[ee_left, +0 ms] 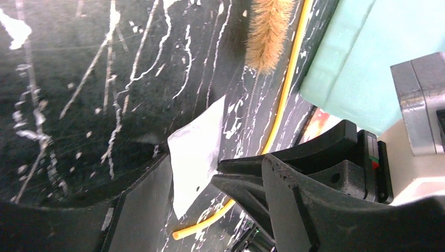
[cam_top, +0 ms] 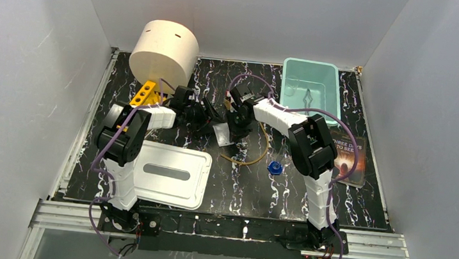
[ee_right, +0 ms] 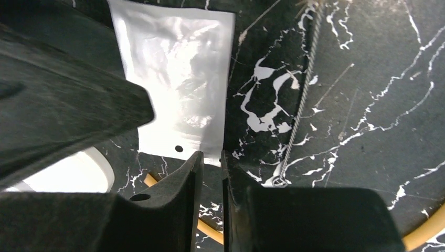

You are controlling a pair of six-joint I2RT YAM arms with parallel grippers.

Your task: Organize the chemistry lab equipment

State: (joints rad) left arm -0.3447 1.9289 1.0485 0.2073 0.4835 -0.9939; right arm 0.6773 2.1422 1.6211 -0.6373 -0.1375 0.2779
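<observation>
two tools: left gripper [cam_top: 211, 122] and right gripper [ee_right: 211, 156] meet tip to tip over one item, the white packet [ee_right: 176, 89].
right gripper: jaws set narrow. they seem to nip the packet's near corner right at the fingertips. a thin flat sheet offers only an edge to take, hence the corner pinch.
left gripper: jaws wide, holding nothing. one finger lies across the packet's opposite side, likely to steady the sheet or take it over.
packet: held up off the dark table [ee_right: 367, 105], running forward from the right fingertips.
brush [ee_left: 267, 31]: ahead of the left gripper, its wire stem running back toward the packet, not gripped.
tan rubber tube [ee_left: 286, 89]: beside the brush stem, passing under the right fingers.
teal bin [cam_top: 312, 63]: beyond the right gripper and to its right, with metal tongs [cam_top: 308, 98] inside. probably where the packet belongs.
risk: the slick film may slide out of so slight a pinch.
</observation>
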